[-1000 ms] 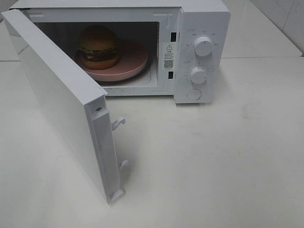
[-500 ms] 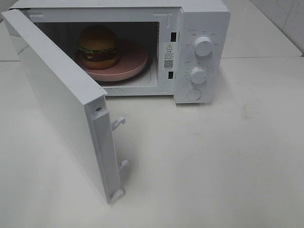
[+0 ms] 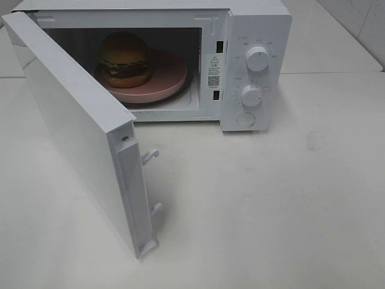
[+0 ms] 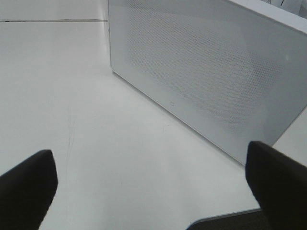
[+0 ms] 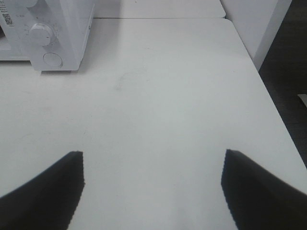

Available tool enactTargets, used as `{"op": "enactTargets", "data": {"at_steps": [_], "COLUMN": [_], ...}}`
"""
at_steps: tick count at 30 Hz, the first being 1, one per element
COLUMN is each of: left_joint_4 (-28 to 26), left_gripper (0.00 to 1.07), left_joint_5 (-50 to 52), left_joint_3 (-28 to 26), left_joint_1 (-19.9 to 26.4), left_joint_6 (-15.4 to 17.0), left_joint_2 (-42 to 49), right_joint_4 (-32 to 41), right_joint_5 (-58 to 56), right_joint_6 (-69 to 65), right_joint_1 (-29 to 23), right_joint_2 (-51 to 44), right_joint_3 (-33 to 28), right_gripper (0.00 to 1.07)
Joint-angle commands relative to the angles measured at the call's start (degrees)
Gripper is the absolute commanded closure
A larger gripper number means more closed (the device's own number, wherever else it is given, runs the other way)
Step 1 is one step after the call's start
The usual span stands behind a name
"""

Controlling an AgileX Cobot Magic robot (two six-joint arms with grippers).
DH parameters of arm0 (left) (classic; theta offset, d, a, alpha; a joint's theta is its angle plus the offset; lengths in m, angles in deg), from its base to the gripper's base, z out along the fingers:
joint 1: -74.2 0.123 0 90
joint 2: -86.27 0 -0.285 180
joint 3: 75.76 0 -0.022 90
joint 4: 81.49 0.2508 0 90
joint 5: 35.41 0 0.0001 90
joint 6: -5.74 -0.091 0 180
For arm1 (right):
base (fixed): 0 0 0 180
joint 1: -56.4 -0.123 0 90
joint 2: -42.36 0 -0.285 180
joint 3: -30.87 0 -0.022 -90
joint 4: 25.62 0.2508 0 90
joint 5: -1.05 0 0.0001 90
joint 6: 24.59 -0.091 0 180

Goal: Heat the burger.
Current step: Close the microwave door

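1. The left gripper (image 4: pixel 148 163) hangs over the white desk (image 3: pixel 271 198), its dark fingers spread wide with nothing between them.
2. The right gripper (image 5: pixel 152 158) is likewise wide and empty above the desk.
3. The microwave door (image 3: pixel 72 120) stands open, swung out toward the front.
4. Inside the white microwave (image 3: pixel 257 24), the burger (image 3: pixel 124 59) sits upright on the left part of a round pink plate (image 3: pixel 168 75). It has a glossy golden-brown bun, a green lettuce frill, a dark patty, yellow cheese and a red layer.

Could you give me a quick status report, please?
Left gripper open, empty. Right gripper open, empty. Burger on pink plate inside microwave. Door stands open.
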Motion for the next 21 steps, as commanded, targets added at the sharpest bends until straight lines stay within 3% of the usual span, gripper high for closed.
{"op": "enactTargets", "data": {"at_steps": [1,21], "left_joint_4": [-0.2,-0.2], "left_gripper": [0.07,0.07], "left_joint_5": [0.5,0.5], "left_joint_3": [-0.1,-0.1], "left_joint_1": [-0.1,-0.1], "left_joint_6": [-0.2,-0.2], "left_joint_2": [0.7,0.2], "right_joint_4": [0.1,0.2], "right_joint_5": [0.6,0.6], "right_joint_6": [0.3,0.2], "right_joint_1": [0.4,0.4], "right_joint_2": [-1.9,-1.9], "right_joint_3": [-0.2,-0.2], "right_gripper": [0.31,0.31]}}
